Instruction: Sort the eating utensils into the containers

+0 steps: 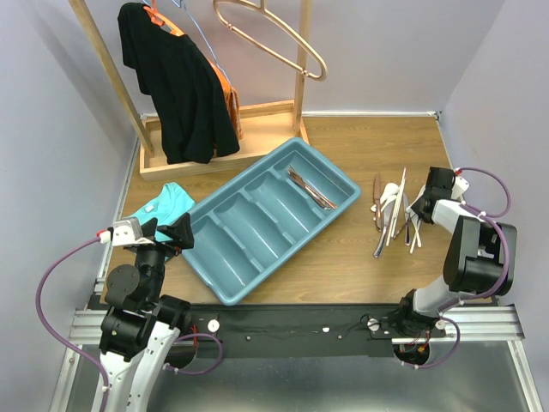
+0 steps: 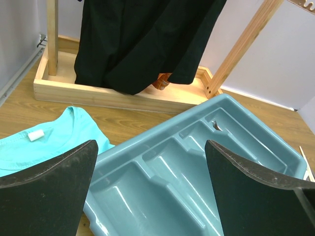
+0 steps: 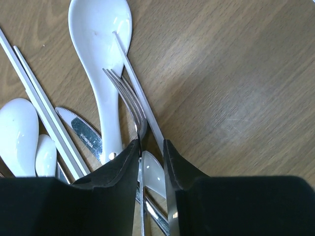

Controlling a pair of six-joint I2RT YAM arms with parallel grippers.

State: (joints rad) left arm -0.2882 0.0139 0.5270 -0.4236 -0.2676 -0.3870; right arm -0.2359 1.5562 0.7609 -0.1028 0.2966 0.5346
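Observation:
The teal tray (image 1: 232,253) lies diagonally mid-table, with coppery forks (image 1: 310,189) in its far right compartment. Loose utensils (image 1: 395,215) are piled to its right. My right gripper (image 1: 420,206) is down on that pile. In the right wrist view its jaws (image 3: 151,145) stand a narrow gap apart around a fork's neck (image 3: 125,91), which lies against the left finger. A thin silvery stick (image 3: 140,93) runs along the right finger. A white spoon (image 3: 101,49), chopsticks (image 3: 44,108) and a knife (image 3: 86,135) lie beside them. My left gripper (image 1: 167,230) hovers open (image 2: 151,147) beside the tray's left end.
A folded teal cloth (image 1: 159,206) lies left of the tray, under my left gripper. A wooden rack with a black garment (image 1: 180,86) and a copper hanger (image 1: 274,34) stands at the back. Walls close in on both sides.

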